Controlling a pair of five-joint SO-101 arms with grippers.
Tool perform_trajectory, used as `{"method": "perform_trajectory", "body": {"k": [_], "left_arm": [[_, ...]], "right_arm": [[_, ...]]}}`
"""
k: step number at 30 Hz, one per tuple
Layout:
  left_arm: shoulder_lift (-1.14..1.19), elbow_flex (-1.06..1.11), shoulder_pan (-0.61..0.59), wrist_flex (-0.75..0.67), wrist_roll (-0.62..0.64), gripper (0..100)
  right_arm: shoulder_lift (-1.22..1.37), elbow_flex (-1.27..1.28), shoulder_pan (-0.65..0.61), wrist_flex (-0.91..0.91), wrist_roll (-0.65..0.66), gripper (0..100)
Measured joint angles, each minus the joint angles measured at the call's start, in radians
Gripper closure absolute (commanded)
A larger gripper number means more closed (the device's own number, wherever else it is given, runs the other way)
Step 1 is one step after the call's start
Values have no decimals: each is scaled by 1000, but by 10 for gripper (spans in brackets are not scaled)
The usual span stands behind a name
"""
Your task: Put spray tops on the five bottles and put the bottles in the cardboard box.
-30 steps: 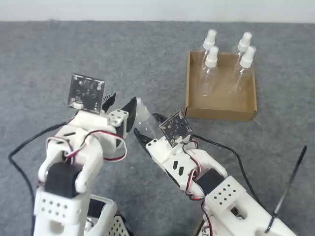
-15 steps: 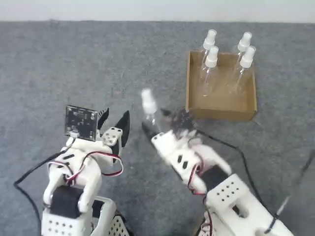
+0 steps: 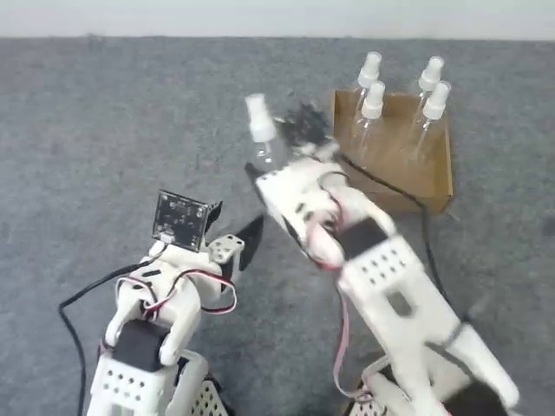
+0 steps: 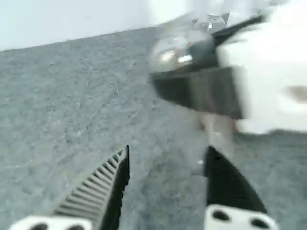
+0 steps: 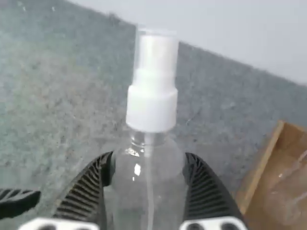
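A clear bottle (image 3: 264, 149) with a white spray top (image 3: 257, 117) is held upright above the carpet, just left of the cardboard box (image 3: 392, 201). My right gripper (image 3: 274, 166) is shut on the bottle's body (image 5: 146, 167), one finger on each side below the spray top (image 5: 152, 96). Several capped bottles (image 3: 371, 121) stand in the box. My left gripper (image 3: 232, 224) stands open nearer the front with nothing between its fingers (image 4: 108, 189), and the right arm's held bottle (image 4: 173, 52) is blurred beyond it.
Grey carpet (image 3: 104, 113) covers the table, with free room to the left and far side. The box's brown corner (image 5: 276, 182) lies close beside the held bottle. A black cable (image 3: 427, 225) trails from the right arm over the box's front wall.
The right arm has lifted the bottle and carried it away from the front, towards the box. The left gripper has come down lower over the carpet.
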Motion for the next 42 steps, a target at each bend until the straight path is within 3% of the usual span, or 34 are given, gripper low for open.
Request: {"method": "perform_trajectory", "body": {"k": [12,35,38,42], "left_arm": [[0,43,5,-63,0,710],[0,49,8,-63,0,710],[0,57,8,-63,0,710],[0,77,9,-63,0,725]], "right_arm": [[38,-215,-103,299,0,992],[-98,-222,-101,471,-2,992],[-98,-222,-52,473,52,992],[-98,-236,132,434,78,992]]}}
